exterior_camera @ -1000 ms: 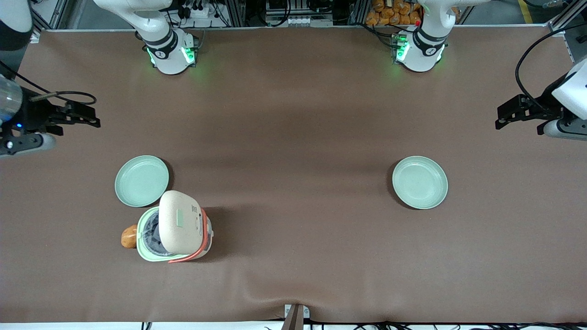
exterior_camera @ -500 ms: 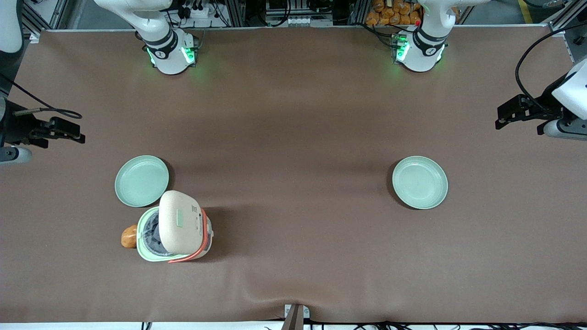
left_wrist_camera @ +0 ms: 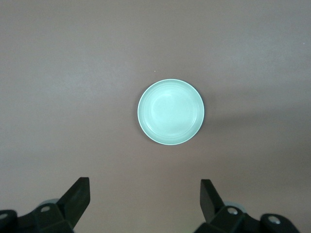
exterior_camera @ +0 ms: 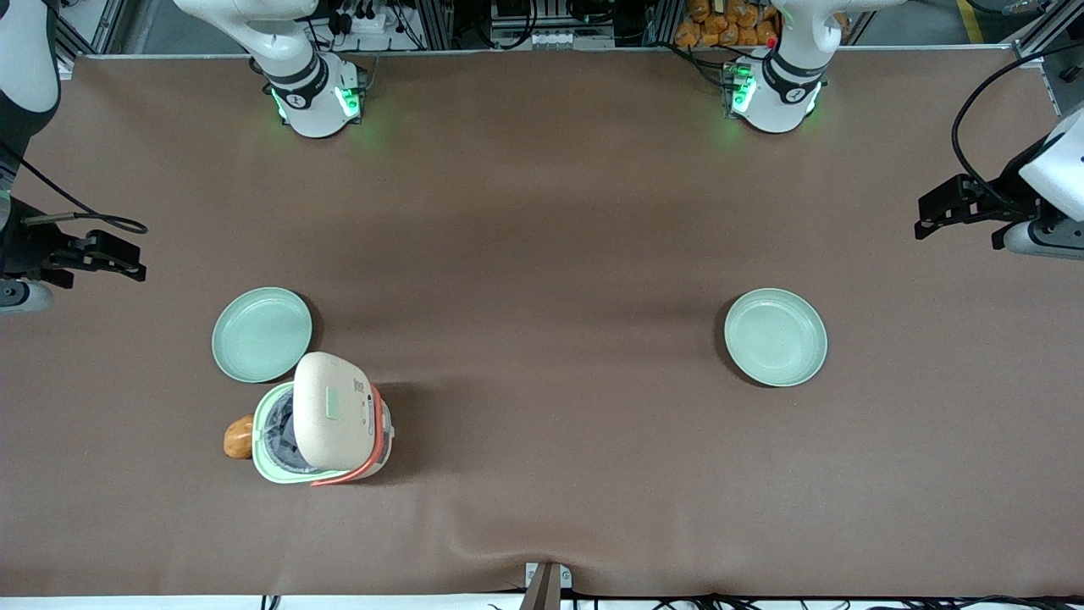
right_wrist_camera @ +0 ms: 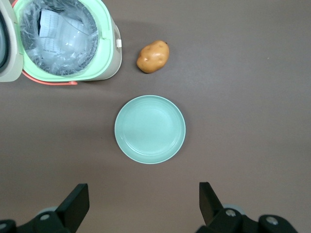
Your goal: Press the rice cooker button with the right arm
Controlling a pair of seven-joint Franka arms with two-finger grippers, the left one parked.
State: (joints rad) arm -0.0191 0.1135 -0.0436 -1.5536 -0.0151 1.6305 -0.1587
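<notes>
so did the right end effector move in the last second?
Yes. The end effector drew away from the parked arm's end and came nearer the front camera, closer to the plate.

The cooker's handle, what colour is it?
Orange-red; the handle curves around the open cooker, clearest in the front view. The gripper hangs open, well away.

A white right arm (exterior_camera: 25, 51) with a dark grey joint band is seen, ending in a black hand (exterior_camera: 118, 258) with wide-spread fingers, trailed by a thin black cable (exterior_camera: 85, 216).
</notes>
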